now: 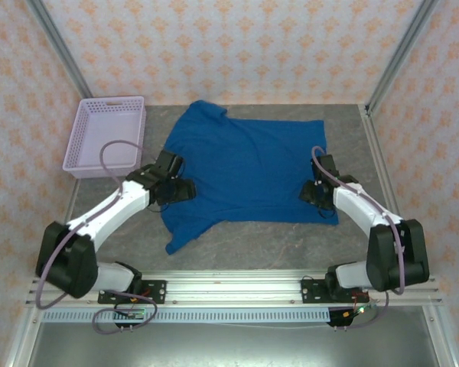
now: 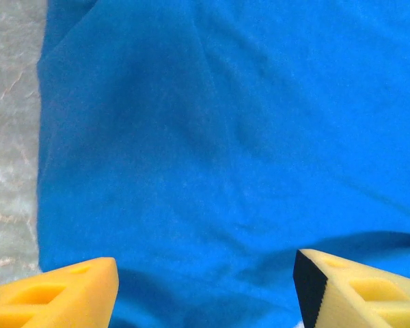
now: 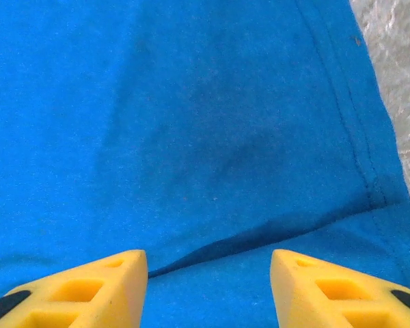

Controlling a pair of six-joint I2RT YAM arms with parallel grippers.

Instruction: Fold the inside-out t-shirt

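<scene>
The royal-blue t-shirt (image 1: 245, 168) lies spread on the grey table, one sleeve trailing toward the near left. My left gripper (image 1: 177, 189) hovers over its left edge, open, yellow fingers (image 2: 68, 294) apart with only blue cloth (image 2: 219, 150) below them. My right gripper (image 1: 312, 194) sits over the shirt's near right corner, also open, its fingers (image 3: 102, 287) spread above a fold line in the fabric (image 3: 212, 137). Nothing is held between either pair of jaws.
A lavender mesh basket (image 1: 107, 138) stands at the back left, beside the shirt. Bare grey table (image 1: 291, 245) lies between the shirt and the arm bases. Patterned walls and metal frame posts close in the back and sides.
</scene>
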